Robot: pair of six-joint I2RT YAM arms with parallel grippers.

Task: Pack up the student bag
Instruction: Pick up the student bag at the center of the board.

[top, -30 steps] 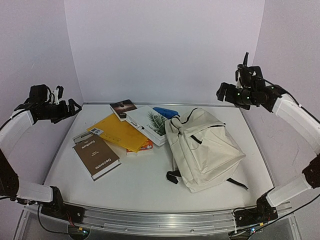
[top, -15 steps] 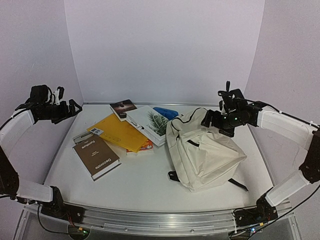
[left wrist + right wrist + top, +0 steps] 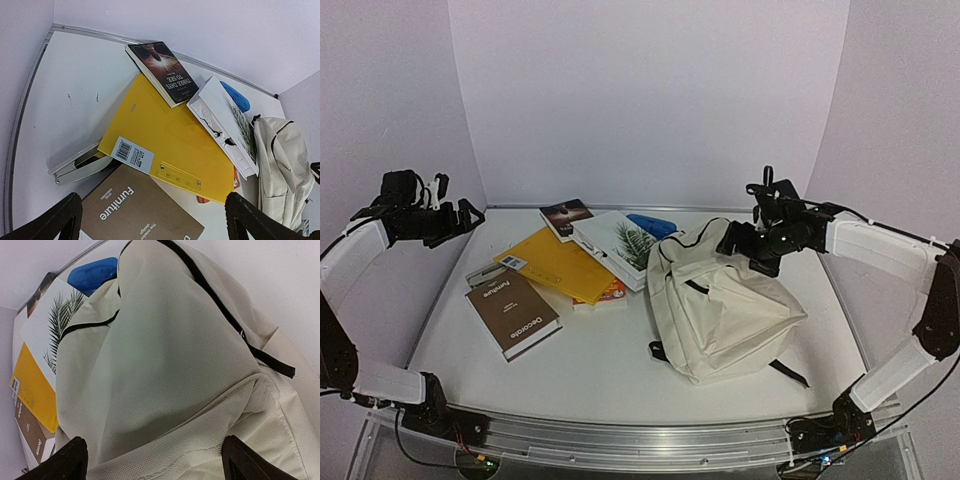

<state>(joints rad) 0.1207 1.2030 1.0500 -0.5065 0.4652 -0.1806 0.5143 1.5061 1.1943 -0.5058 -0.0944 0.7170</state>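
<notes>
Two arms frame the white surface (image 3: 600,375). At the far left the left gripper (image 3: 455,198) hangs above the surface's edge, its fingers (image 3: 60,220) wide apart and holding nothing. Right of it lies a brown book (image 3: 512,313), its top corner under a yellow folder (image 3: 560,265). Behind the folder sits a dark book (image 3: 567,216), and a white book (image 3: 620,248) with a palm-leaf cover overlaps the folder's right side. A blue object (image 3: 652,224) peeks out behind the white book, next to the student bag (image 3: 720,310), which slumps right of centre, just beside the white book. The right gripper (image 3: 748,222) is at the bag's far upper end, its fingers (image 3: 70,460) spread wide astride the cream fabric.
</notes>
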